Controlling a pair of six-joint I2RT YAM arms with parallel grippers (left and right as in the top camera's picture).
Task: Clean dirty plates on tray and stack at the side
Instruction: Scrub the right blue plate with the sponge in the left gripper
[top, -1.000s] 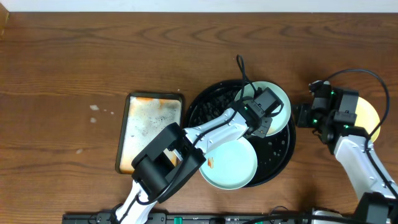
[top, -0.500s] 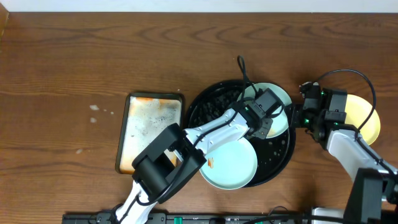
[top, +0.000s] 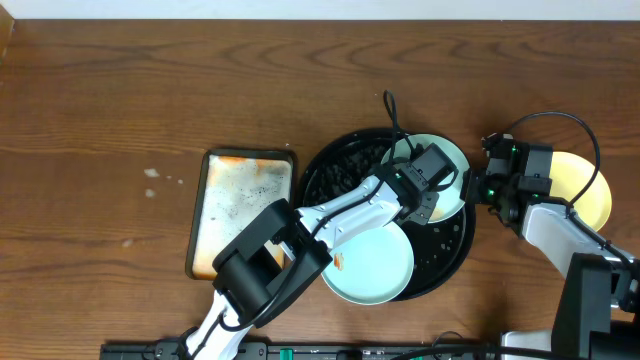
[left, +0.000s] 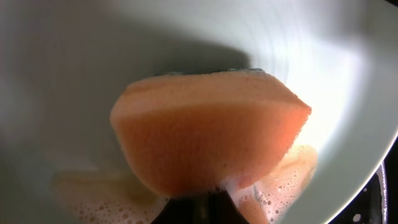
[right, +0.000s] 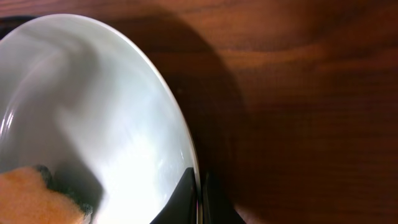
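Observation:
A large round black tray (top: 335, 172) holds two mint-blue plates. One plate (top: 448, 155) sits at the tray's right rim; the other (top: 375, 265) lies at the tray's front, with an orange smear at its left edge. My left gripper (top: 430, 195) is shut on an orange sponge (left: 208, 140) pressed into the right plate (left: 74, 74), with foam around it. My right gripper (top: 472, 187) is shut on that plate's right rim (right: 194, 168). A pale yellow plate (top: 592, 185) lies on the wood at the far right, partly under the right arm.
A rectangular orange-stained tray (top: 240, 205) lies left of the black tray. A black cable (top: 390, 112) runs over the back of the black tray. Bare wood tabletop (top: 150, 90) spreads to the left and back.
My right gripper has moved left from beside the yellow plate to the right rim of the mint plate and closed on it. The left arm has stayed on the plate with the sponge.

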